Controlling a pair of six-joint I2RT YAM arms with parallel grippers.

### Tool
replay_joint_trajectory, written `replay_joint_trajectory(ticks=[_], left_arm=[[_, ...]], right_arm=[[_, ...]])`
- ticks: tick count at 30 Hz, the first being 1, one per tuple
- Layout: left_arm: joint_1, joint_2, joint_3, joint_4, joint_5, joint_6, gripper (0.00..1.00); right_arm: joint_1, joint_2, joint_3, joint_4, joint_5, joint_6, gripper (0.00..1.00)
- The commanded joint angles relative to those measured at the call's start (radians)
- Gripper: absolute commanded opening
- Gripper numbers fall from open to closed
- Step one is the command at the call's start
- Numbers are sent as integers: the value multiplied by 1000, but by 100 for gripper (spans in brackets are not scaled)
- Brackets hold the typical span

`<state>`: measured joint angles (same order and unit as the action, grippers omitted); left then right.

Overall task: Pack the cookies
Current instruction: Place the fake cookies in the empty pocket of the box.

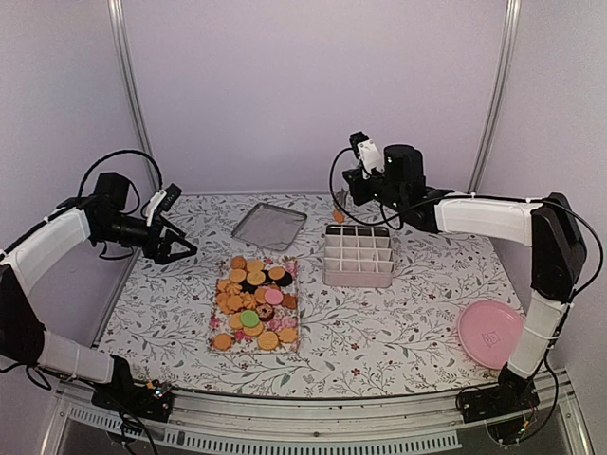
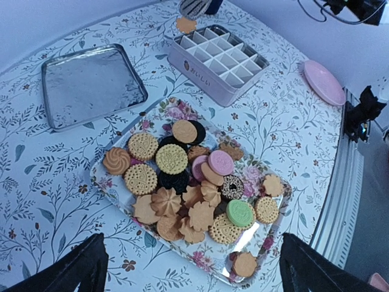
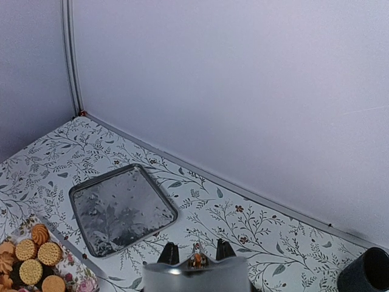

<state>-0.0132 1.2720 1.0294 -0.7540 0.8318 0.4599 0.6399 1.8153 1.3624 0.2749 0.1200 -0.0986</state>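
Note:
The cookies lie heaped on a floral tray: mostly golden-orange, some dark, two pink, one green. The left wrist view looks down on the cookies from close by. My left gripper hovers left of the tray, open and holding nothing, its dark fingers framing the heap. My right gripper is shut on silver tongs with one orange cookie at their tip, held in the air just beyond the back left corner of the pink divided tin. Edge-on, that cookie shows at the tip of the tongs.
A shallow silver lid lies behind the tray, left of the tin. A pink plate sits at the front right near the right arm's base. Walls close the table at the back and sides.

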Motion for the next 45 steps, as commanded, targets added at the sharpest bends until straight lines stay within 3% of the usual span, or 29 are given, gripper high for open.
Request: replay_joint_trajectory(ticks=[1,16,36,45], left_arm=[[-9,7,30,1,-7,2,99],[-10,8,30,-6,-4,6,99],[-9,-4,6,3,10,8,99],[-10,-13,-4,8,3,5,99]], right_arm=[[-10,29,53,21,-26,-56,0],[-11,75,66,0,-84,-54,0],[12,-81,-56,24,-98,-22,0],[17,-48,-58,24,-110,-27,0]])
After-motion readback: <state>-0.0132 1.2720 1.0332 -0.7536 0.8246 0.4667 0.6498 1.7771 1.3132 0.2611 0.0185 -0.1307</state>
